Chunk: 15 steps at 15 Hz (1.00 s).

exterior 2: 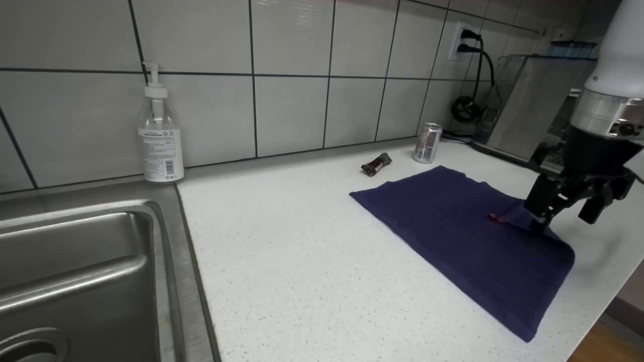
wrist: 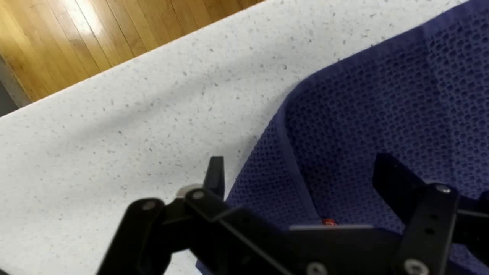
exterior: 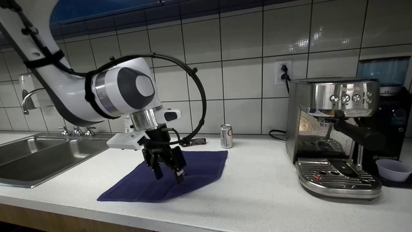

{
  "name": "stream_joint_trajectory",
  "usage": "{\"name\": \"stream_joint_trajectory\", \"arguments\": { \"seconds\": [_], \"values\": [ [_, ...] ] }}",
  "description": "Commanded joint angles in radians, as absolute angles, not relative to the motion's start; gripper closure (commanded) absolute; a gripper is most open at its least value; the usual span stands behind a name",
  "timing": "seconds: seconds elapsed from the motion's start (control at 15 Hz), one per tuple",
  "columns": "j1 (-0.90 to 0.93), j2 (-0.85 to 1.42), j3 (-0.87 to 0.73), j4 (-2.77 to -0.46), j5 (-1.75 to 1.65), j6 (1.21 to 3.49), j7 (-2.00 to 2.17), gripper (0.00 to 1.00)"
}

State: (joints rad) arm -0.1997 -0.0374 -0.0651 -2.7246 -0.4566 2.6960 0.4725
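Claw (wrist: 300, 166) spread wide; in wrist view the folded edge of a blue towel (exterior 2: 468, 246) lies between its fingers (wrist: 216, 176). Can't tell if they touch it. Towel is beneath the claw on the white surface (exterior 2: 282, 261). Beyond the claw, by the tiled wall (exterior: 206, 80): soda can (exterior: 226, 137), upright, with a wrapped snack (exterior 2: 376, 164) near it. Sink (exterior 2: 187, 291) sits to one side of the claw, coffee machine (exterior: 334, 87) well apart on the opposite side.
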Motion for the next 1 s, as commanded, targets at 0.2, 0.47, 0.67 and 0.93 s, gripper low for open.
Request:
{"name": "stream_joint_trajectory", "arguments": {
  "seconds": [0.2, 0.47, 0.67, 0.93],
  "values": [
    [-0.186, 0.028, -0.113, -2.691, -0.521, 2.701, 0.565, 0.00],
    [-0.169, 0.065, -0.136, -2.670, -0.526, 2.696, 0.588, 0.00],
    [-0.150, 0.094, -0.155, -2.652, -0.522, 2.692, 0.602, 0.00],
    [-0.123, 0.118, -0.181, -2.638, -0.511, 2.692, 0.607, 0.00]
  ]
}}
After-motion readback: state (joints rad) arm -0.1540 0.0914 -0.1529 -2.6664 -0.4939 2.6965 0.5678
